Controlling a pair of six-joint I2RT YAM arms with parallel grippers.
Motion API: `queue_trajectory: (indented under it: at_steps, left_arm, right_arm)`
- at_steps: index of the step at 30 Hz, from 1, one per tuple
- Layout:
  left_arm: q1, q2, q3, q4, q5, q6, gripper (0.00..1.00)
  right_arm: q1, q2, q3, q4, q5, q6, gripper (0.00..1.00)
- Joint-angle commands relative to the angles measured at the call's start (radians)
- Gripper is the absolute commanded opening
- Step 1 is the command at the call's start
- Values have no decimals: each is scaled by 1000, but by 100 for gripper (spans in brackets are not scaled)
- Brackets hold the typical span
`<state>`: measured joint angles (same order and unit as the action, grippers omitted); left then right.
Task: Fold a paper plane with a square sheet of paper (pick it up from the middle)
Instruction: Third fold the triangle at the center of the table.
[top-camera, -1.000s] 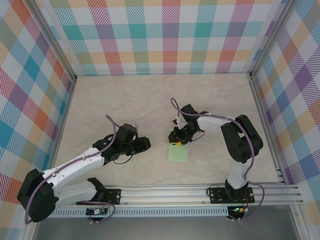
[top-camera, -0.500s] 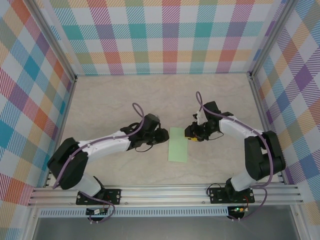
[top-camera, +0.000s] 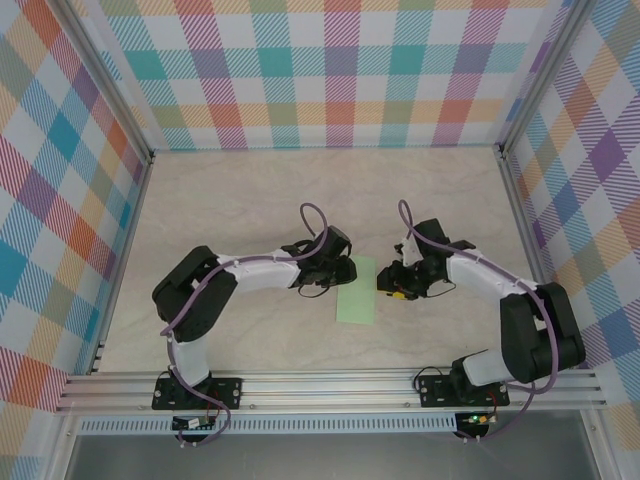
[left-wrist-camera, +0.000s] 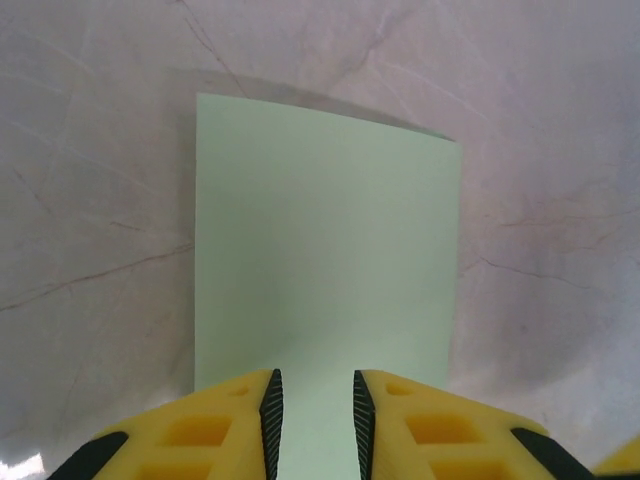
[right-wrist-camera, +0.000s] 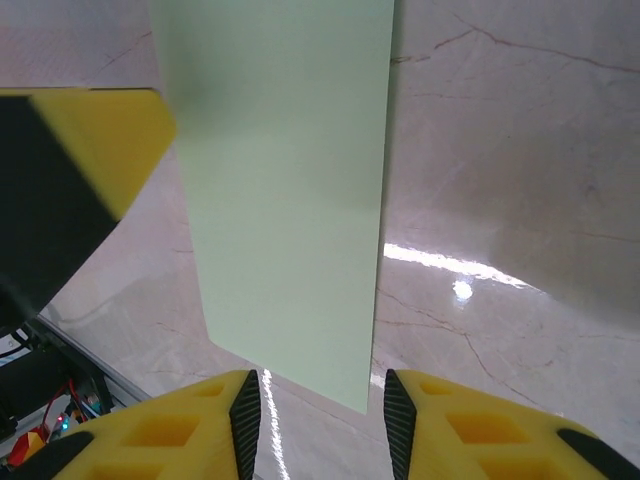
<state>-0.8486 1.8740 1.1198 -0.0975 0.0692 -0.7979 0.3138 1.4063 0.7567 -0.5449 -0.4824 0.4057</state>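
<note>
Paper (top-camera: 357, 292) lies flat on the counter (top-camera: 240, 200), a pale mint-green rectangle with no marks, long sides running away from the arm bases, sitting between the two end effectors. The left end effector (top-camera: 346, 270) is at the paper's left edge near the far corner and overlaps that edge. The right end effector (top-camera: 387, 285) is just beside the paper's right edge, around the middle. The left arm (top-camera: 255, 272) reaches in from the paper's left, the right arm (top-camera: 480, 275) from its right, each with a purple cable (top-camera: 313, 215) looping over it. In the left wrist view the paper (left-wrist-camera: 325, 240) spreads out ahead and the yellow fingers (left-wrist-camera: 225, 435) with black pads sit over its nearest edge. The jaws are slightly apart, a narrow strip of paper shows in the gap, and nothing is pinched. A thin grey band runs past the paper's far edge there, maybe a second layer or just shadow. In the right wrist view the paper (right-wrist-camera: 285, 180) runs away as a long strip, and the right fingers (right-wrist-camera: 160, 440) stand wider apart than the left pair. Only the paper's nearest edge and bare counter show between them, so there is no grip. A blurred yellow-and-black finger of the left end effector sits at the paper's other side. A metal rail (top-camera: 330, 385) runs along the near side of the paper, and plaid walls (top-camera: 330, 70) stand beyond its far side and on both flanks.
</note>
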Motion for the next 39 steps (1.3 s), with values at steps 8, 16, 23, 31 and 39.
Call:
queue_trajectory:
  at_steps: [8,16,23,31,39]
  left_arm:
    - [-1,12,-2,-1,-21,18,26]
    - [-32,-142,-151,102,34,-11,28]
    - [-92,-244,-210,57,27,-32,28]
    - [-169,-232,-277,90,10,-95,26]
    - [-173,-196,-344,183,7,-107,24]
  right_arm:
    - [-5,-36,0,33,-83,15,43]
    - [-4,-20,-22,36,-125,-13,48]
    - [-4,-9,-58,86,-158,19,49]
    - [-4,13,-85,141,-188,82,50]
    - [-4,63,-82,158,-193,64,49]
